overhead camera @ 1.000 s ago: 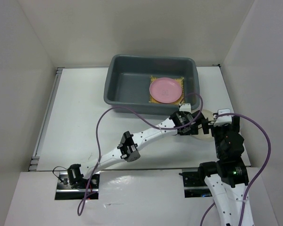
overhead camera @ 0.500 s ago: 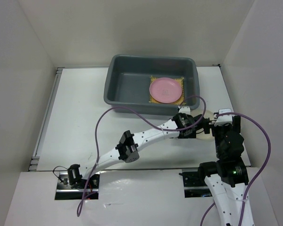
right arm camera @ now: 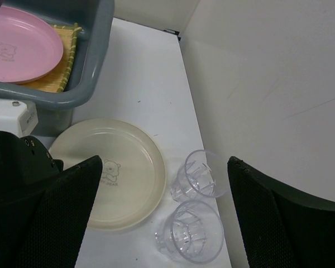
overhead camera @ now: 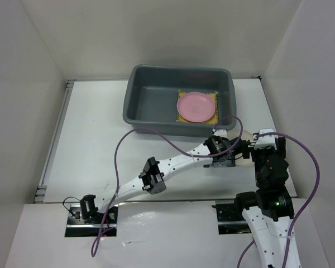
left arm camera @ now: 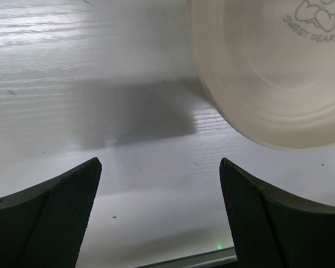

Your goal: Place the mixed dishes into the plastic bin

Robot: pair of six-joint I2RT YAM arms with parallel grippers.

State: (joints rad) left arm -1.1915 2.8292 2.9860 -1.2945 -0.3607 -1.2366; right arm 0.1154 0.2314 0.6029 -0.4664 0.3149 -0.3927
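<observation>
The dark grey plastic bin [overhead camera: 135,75] stands at the back of the table. Inside it a pink plate [overhead camera: 196,106] lies on a yellow woven mat [overhead camera: 180,94]. In front of the bin's right corner a cream plate [right arm camera: 114,173] lies flat on the table. Two small clear cups [right arm camera: 200,180] [right arm camera: 192,230] stand upright just right of it. My left gripper [left arm camera: 159,212] is open low over the bare table, with the cream plate's rim [left arm camera: 257,84] ahead of it to the right. My right gripper [right arm camera: 167,223] hangs open above the cups and the plate, holding nothing.
A white side wall rises close to the right of the cups [right arm camera: 257,84]. The left arm's black wrist [right arm camera: 17,167] lies against the cream plate's left side. A purple cable [overhead camera: 151,129] loops over the table in front of the bin.
The left gripper has slid slightly nearer beside the cream plate. The right arm, the plates and the cups have not moved.
</observation>
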